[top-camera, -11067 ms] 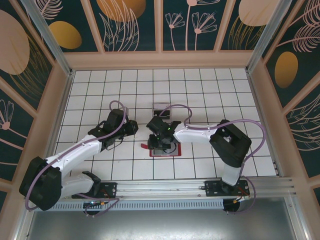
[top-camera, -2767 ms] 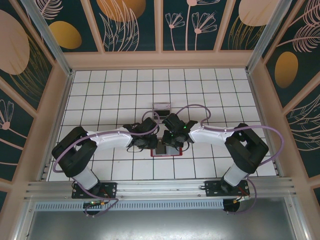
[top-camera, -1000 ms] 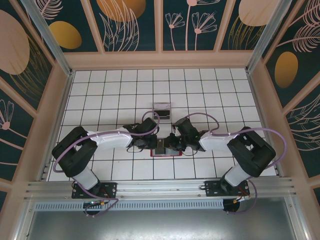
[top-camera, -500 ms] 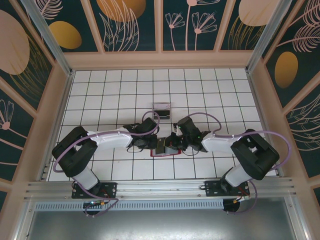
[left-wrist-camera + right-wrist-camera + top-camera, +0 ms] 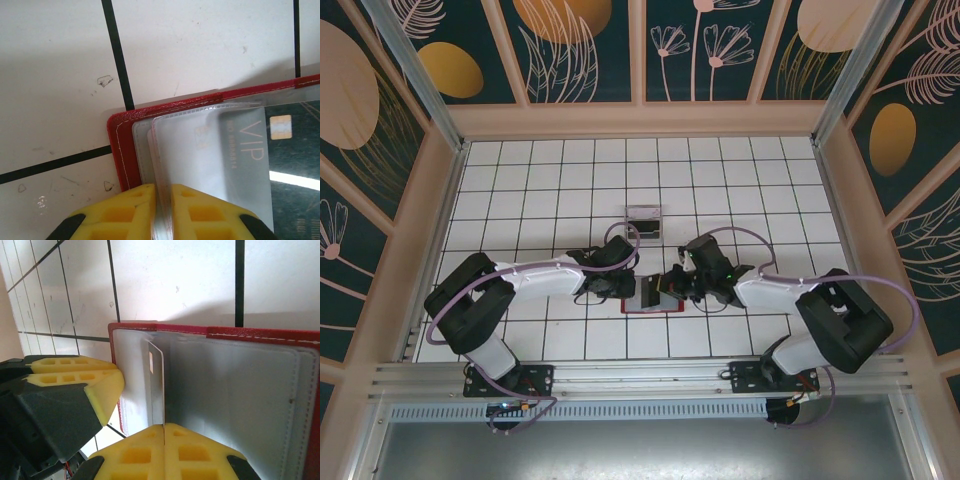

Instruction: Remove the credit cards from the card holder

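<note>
Pulling now looks risky imo: R pincer [image 5: 164,427] is clenched on just the edge of a credit card [image 5: 156,382], so it may slip. If the sleeve sticks, the open red card holder [image 5: 117,150] drags across the tabletop [image 5: 200,40]. L pincer [image 5: 162,189] is pinched onto the holder's clear sleeve, mid-tabletop.
</note>
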`<move>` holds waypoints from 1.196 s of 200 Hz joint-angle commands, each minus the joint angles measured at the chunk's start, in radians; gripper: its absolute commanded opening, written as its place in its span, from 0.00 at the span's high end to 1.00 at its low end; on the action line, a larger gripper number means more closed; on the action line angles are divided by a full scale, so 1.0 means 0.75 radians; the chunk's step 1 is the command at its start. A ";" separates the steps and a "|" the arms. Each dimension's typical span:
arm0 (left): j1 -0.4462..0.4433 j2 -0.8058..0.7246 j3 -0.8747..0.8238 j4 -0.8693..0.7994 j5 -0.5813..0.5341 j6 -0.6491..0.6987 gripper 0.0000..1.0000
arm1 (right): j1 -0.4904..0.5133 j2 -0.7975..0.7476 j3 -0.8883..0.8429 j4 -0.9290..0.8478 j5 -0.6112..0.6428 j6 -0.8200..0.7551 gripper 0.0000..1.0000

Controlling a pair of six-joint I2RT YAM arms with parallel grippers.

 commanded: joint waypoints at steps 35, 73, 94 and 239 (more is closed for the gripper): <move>-0.007 0.034 -0.020 -0.141 -0.027 0.007 0.82 | -0.047 -0.121 -0.024 -0.109 0.049 -0.062 0.96; -0.008 -0.009 -0.012 -0.147 -0.054 -0.004 0.82 | -0.064 -0.213 -0.016 -0.182 0.076 -0.080 0.97; -0.007 -0.032 0.001 -0.147 -0.059 -0.004 0.82 | -0.069 -0.249 -0.002 -0.220 0.096 -0.098 0.98; -0.005 -0.207 -0.015 -0.114 -0.140 -0.043 0.78 | -0.066 -0.220 0.302 -0.504 0.297 -0.919 1.00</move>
